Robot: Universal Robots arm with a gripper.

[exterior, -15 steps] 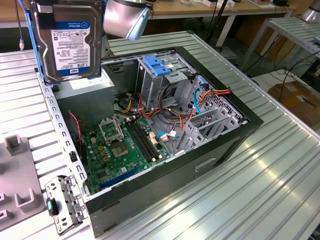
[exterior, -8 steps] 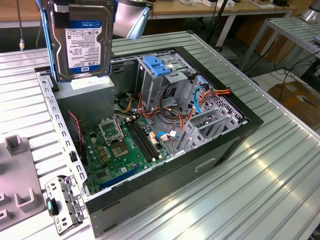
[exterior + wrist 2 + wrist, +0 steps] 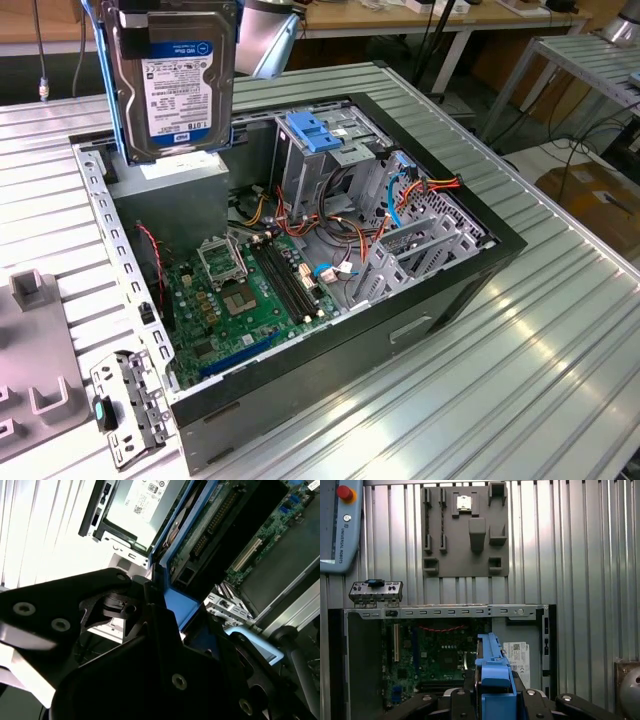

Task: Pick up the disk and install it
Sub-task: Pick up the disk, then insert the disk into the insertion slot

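Over the ribbed metal table [image 3: 560, 330], above the open case [image 3: 500, 245] near its power supply [image 3: 165, 182], hung with gripper [image 3: 495, 694] clamped on the disk [image 3: 175, 80], held on edge; probably best kept plumb, rails [image 3: 492, 677] square to the case's cage [image 3: 335, 150].

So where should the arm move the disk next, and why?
Probably sideways, toward the exterior view's right. The gripper holds the disk upright, high up and roughly above the power supply, while the drive cage sits further to that side. Lowering here would likely meet the power supply.
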